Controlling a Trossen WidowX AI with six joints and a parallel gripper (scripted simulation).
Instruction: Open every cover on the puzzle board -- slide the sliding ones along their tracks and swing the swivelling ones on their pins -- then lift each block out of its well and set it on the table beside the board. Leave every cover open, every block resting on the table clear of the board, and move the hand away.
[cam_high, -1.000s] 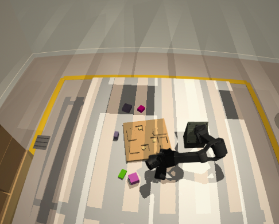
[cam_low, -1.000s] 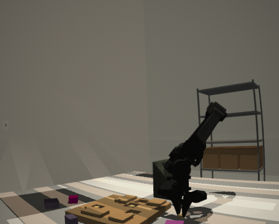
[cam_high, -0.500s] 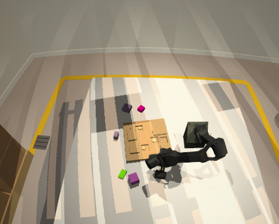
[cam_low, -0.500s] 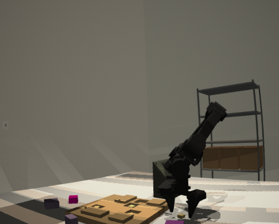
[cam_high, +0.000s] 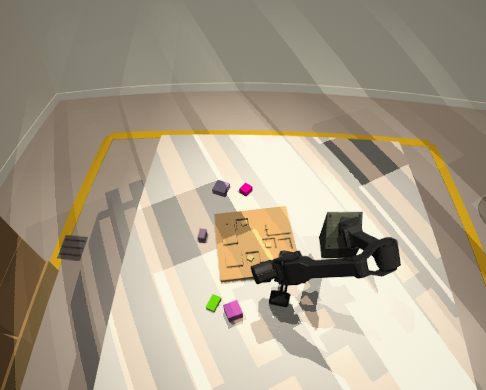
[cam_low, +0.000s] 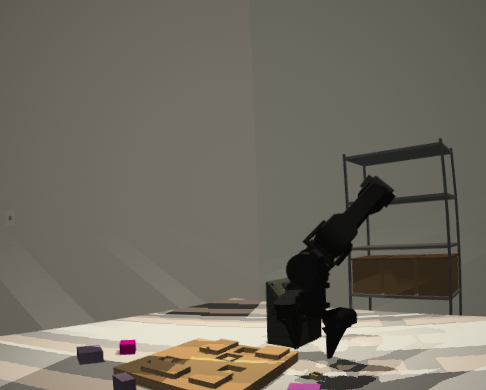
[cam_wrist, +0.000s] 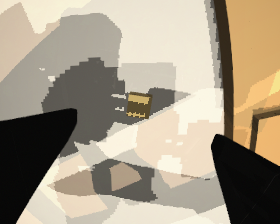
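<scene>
My gripper (cam_low: 314, 351) (cam_wrist: 145, 128) is wide open and empty, a little above the table beside the board. A small gold block (cam_low: 316, 375) (cam_wrist: 139, 105) lies on the table below, clear of both fingers and the board; I cannot make it out in the top view. The wooden puzzle board (cam_high: 270, 215) (cam_wrist: 250, 30) has several raised covers, among them one cover (cam_low: 165, 369) at the near left and one cover (cam_low: 272, 352) at the right. Several wells show uncovered, such as the front well (cam_low: 233, 369). The arm hides the board's near right corner in the top view.
A dark purple block (cam_high: 221, 188) (cam_low: 90, 354) and a magenta block (cam_high: 245, 189) (cam_low: 127, 347) lie beyond the board. A small purple block (cam_high: 202, 235) (cam_low: 124, 381) lies left of it. A green block (cam_high: 213, 302) and a pink block (cam_high: 233, 311) (cam_low: 304, 386) lie in front.
</scene>
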